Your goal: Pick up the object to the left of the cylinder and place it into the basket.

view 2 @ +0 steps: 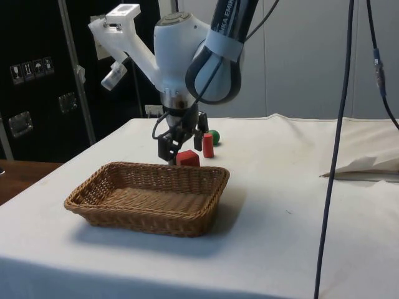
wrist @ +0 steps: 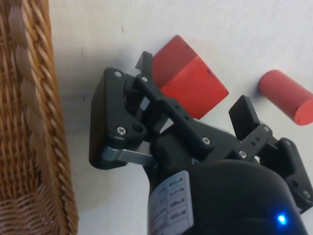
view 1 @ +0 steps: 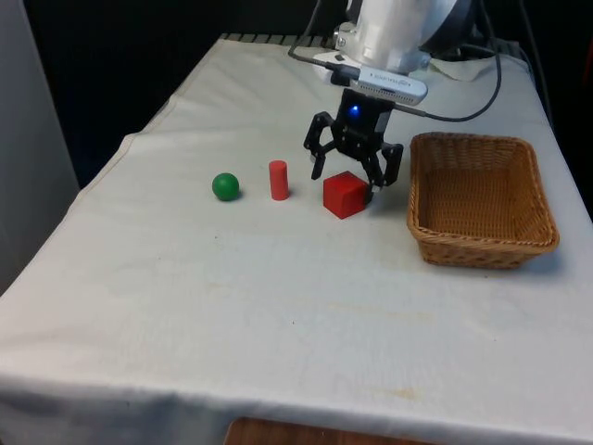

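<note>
Here green ball [view 1: 225, 186] well apart from hand [view 1: 356, 175].

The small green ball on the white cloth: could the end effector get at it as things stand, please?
Probably yes. The small green ball sits alone beyond the upright red cylinder, nothing over it. The open end effector hovers at the red cube, so it would pass over the cylinder.
</note>
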You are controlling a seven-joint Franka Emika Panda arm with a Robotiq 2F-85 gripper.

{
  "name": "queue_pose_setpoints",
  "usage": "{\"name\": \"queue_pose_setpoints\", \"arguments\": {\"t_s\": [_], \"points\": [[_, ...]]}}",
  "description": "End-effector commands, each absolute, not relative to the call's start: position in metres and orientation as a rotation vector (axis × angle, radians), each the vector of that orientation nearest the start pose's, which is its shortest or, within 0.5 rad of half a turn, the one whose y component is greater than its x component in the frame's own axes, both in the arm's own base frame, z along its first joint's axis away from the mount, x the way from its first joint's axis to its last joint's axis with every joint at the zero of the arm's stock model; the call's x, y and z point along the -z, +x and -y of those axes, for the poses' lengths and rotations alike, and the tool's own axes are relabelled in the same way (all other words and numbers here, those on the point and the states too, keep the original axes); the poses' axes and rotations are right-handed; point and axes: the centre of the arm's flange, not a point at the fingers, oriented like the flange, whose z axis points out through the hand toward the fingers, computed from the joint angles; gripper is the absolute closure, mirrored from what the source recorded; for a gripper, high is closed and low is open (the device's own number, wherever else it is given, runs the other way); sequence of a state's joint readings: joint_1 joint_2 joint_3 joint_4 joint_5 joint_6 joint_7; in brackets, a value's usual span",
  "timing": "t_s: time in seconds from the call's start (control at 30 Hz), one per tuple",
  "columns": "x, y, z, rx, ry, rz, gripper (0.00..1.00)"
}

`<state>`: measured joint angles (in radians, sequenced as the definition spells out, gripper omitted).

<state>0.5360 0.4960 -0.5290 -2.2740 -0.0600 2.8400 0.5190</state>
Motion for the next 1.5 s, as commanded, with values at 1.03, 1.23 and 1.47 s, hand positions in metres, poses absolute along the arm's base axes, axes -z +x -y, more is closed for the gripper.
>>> {"name": "queue_pose_setpoints", "arguments": {"t_s": [1.03,1.23,1.47], "points": [[-0.178,0.547,0.003,0.340,-3.272,-0.667,0.90],[-0.188,0.549,0.005,0.347,-3.270,-0.673,0.91],[-0.210,0.552,0.006,0.351,-3.252,-0.684,0.96]]}}
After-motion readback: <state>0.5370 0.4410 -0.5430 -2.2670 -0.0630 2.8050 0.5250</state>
